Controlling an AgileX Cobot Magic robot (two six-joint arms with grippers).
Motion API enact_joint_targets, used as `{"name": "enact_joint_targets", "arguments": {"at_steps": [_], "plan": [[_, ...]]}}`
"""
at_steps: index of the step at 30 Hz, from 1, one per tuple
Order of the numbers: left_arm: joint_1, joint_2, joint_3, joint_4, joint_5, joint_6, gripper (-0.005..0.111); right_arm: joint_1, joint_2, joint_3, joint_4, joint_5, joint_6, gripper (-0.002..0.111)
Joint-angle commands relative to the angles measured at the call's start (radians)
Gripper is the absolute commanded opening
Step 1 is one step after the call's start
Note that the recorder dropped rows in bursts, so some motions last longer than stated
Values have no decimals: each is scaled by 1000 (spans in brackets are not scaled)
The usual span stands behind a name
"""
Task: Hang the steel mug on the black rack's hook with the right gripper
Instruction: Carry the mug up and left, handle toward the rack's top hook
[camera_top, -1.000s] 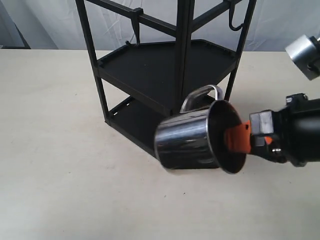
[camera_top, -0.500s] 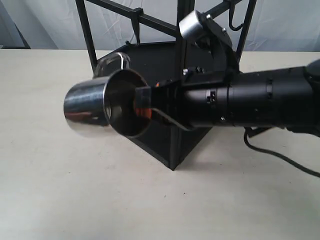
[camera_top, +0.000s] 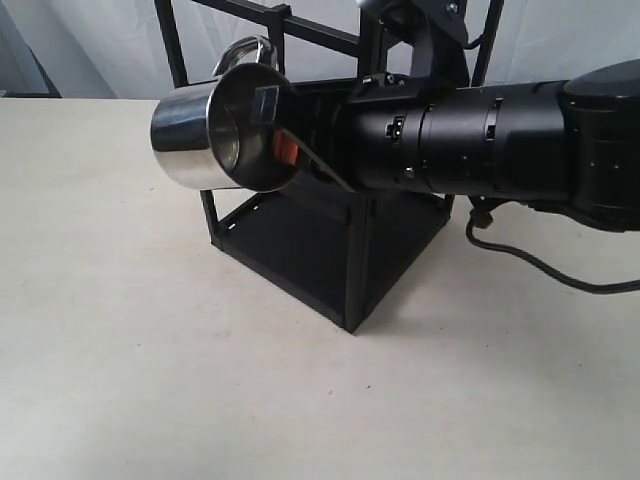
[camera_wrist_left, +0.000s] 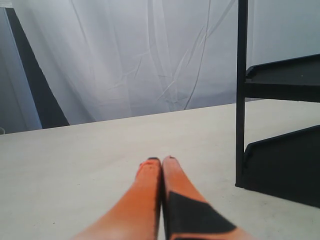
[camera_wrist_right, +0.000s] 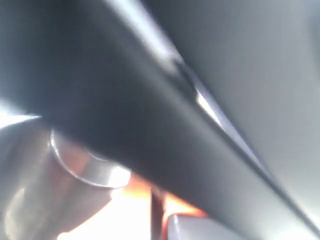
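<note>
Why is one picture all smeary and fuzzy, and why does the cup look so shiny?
Right wrist view: too close, so the steel mug and everything else is blurred. Exterior view: sharp; the mug, held by the right gripper, gleams with bright reflections in front of the black rack. Left wrist view: clear, only the near orange fingers look soft.

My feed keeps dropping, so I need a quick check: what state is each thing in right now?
steel mug: lifted off the table, lying sideways, handle up, gripped at its rim.
right gripper: shut on the mug wall, one finger inside the mouth.
left gripper: fingers pressed together, empty, well above the table.
black rack: upright on the table.
hook: hidden, mug not yet hung.
</note>
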Motion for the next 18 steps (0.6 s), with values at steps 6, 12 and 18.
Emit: {"name": "enact_joint_targets", "arguments": {"at_steps": [6,12,18], "plan": [[-5,-5,0,1,-5,-2,2,-1,1,82,17,-6,257,0],[-5,-5,0,1,-5,-2,2,-1,1,103,17,28,258,0],[-5,-5,0,1,-5,-2,2,-1,1,103,-50,-8,253,0]]}}
